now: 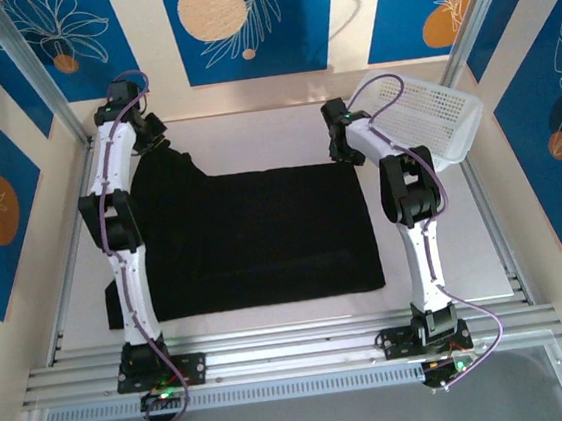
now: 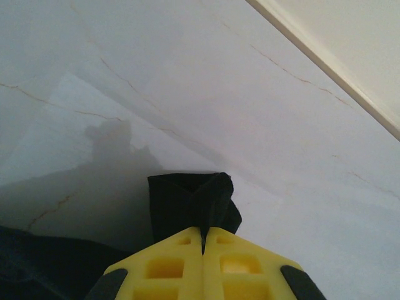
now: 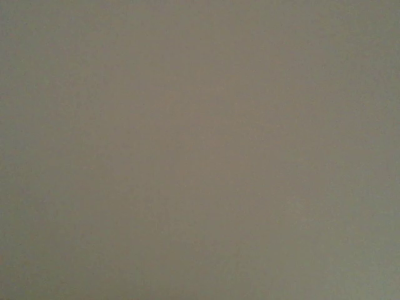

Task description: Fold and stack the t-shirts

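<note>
t-shirt (image 1: pixel 264 237) is plain black side up, spread mostly flat across the middle of the table (image 1: pixel 253 138). The body is a rough rectangle. The 10 o'clock corner is bunched and pulled up toward the left arm.

left gripper (image 2: pixel 204 234): jaws closed on a small pinch of black fabric, and the wrist cam shows the cloth peaking just past the yellow fingertips. From overhead it sits at about 10 o'clock of the shirt, at the far-left corner. My read is that it's holding the sleeve or shoulder edge, either to tension it or to carry it over for a fold.

right gripper (image 1: pixel 341 149): at about 1 o'clock, right over the far-right corner of the shirt. I can't tell how its jaws stand or whether it has cloth. The position mirrors the left, so it looks like a two-corner grab along the far edge.

basket (image 1: pixel 447 118) is tilted at 2 o'clock, off the cloth and just behind the right arm. It's out of the fold path.

Stage: early, with no fold made yet. Risk: if only the left side has cloth, a pull toward 6 o'clock skews the shirt. Confirm the right grip before moving.
</note>
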`<action>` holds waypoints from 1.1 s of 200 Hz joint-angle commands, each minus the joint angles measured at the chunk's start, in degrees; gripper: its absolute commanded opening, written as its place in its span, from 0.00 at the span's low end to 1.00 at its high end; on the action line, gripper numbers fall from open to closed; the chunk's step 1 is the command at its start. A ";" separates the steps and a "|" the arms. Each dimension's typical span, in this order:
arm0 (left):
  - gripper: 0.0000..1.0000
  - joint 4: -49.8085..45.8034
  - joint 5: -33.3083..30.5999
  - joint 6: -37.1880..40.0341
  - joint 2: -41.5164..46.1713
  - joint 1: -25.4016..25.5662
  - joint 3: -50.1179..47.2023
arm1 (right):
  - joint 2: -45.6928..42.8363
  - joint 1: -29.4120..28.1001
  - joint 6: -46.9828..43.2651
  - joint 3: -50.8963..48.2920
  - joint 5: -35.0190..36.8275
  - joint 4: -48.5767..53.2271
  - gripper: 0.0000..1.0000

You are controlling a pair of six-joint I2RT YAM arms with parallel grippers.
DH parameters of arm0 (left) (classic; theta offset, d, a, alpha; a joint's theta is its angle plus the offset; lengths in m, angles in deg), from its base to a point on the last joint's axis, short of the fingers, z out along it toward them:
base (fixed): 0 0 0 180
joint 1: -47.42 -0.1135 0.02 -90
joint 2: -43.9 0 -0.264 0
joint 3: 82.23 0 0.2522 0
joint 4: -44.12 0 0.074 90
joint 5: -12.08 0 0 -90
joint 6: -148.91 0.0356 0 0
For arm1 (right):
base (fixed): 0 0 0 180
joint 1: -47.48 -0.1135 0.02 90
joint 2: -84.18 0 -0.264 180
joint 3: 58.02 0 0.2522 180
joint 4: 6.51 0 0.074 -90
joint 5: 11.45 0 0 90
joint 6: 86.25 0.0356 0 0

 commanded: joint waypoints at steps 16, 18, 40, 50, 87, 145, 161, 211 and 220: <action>0.00 -2.29 2.32 2.10 3.22 0.16 -0.62 | 2.70 -0.41 -1.09 1.69 -0.57 0.34 0.44; 0.00 -2.24 2.38 2.18 3.38 0.16 -0.74 | 2.79 -0.44 -1.14 1.79 -0.66 0.30 0.44; 0.00 -2.45 2.53 2.34 4.46 0.16 -1.58 | 4.86 -0.51 -1.02 4.26 -1.05 2.85 0.44; 0.00 -2.63 2.36 2.56 5.07 0.16 -1.77 | 5.76 -0.63 -0.79 5.57 -0.83 4.69 0.44; 0.00 -2.46 2.18 2.85 7.91 0.21 -2.96 | -5.07 -2.01 -2.59 -5.75 1.69 -6.30 0.44; 0.00 -2.71 0.65 3.56 9.58 0.08 -5.02 | -7.81 -4.98 -7.26 -4.20 4.83 -5.21 0.50; 0.00 -2.31 -0.16 3.87 11.04 -0.01 -7.42 | -6.52 -5.01 -5.61 -4.43 4.60 -4.06 0.51; 0.00 -2.90 -3.02 6.01 17.98 -0.60 -13.58 | -1.40 -5.03 -4.79 1.11 5.58 0.39 0.56; 0.00 -2.44 -2.94 6.02 19.77 -0.70 -15.53 | -0.99 -4.83 -3.75 2.16 5.79 1.99 0.57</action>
